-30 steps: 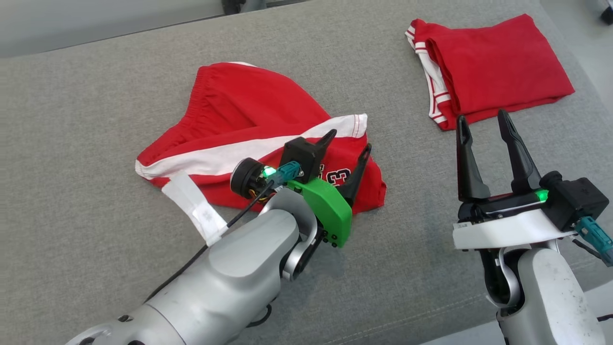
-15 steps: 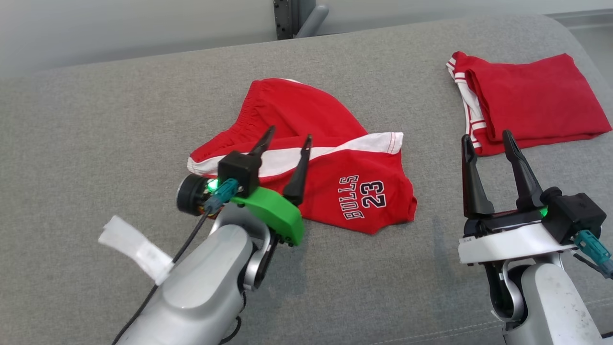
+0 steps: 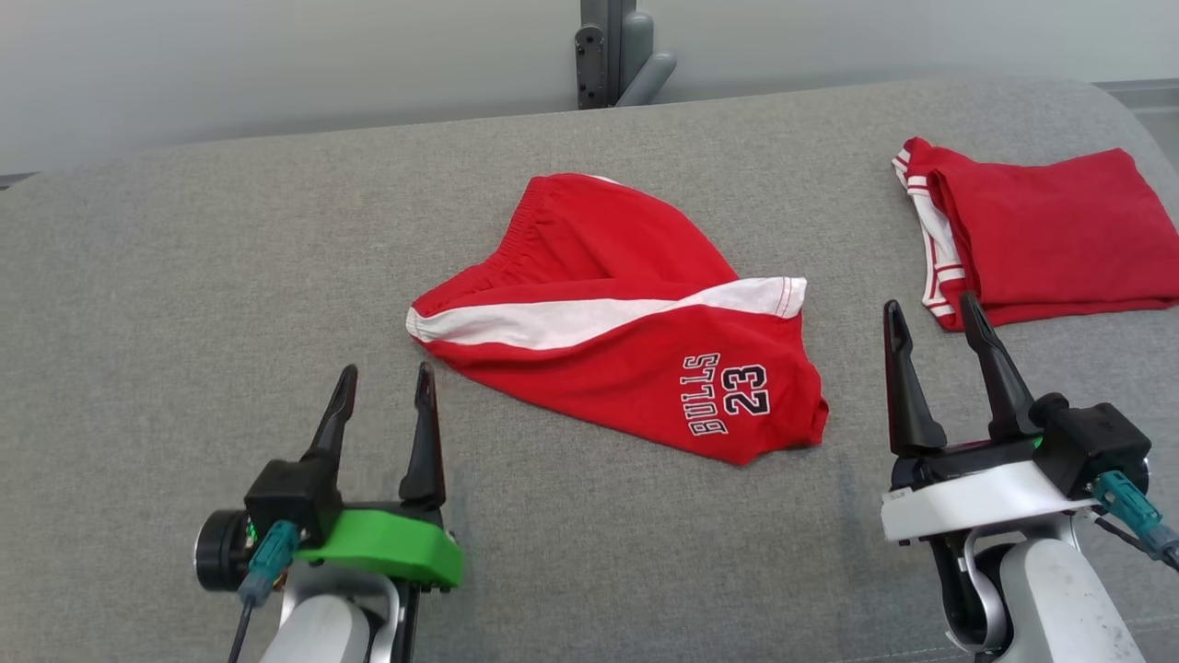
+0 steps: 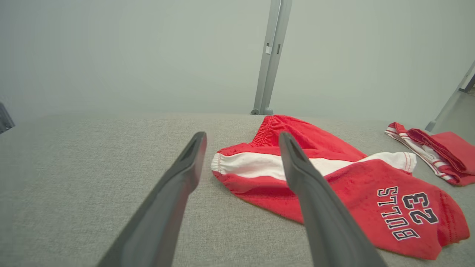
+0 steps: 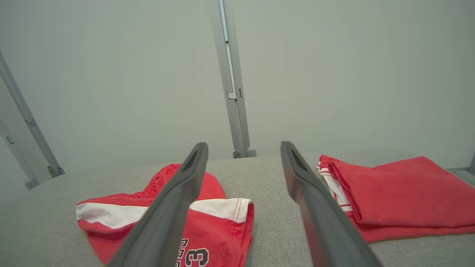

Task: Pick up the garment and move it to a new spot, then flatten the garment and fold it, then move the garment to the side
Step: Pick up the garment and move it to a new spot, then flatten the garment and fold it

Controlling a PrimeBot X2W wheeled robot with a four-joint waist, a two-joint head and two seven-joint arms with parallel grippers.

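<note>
The shorts (image 3: 626, 341) are seen lying loose and rumpled in the middle of the grey cushion (image 3: 184, 276), one part doubled over another, well apart from a folded red garment (image 3: 1041, 235) at the far right. The left gripper (image 3: 385, 376) is held wide open and empty, near the shorts' white-banded corner but not touching it. The right gripper (image 3: 928, 306) is likewise spread and empty, near the printed corner. Flattening is judged to be the step in hand. For the next move, opposite corners would need to be pinched and drawn apart
</note>
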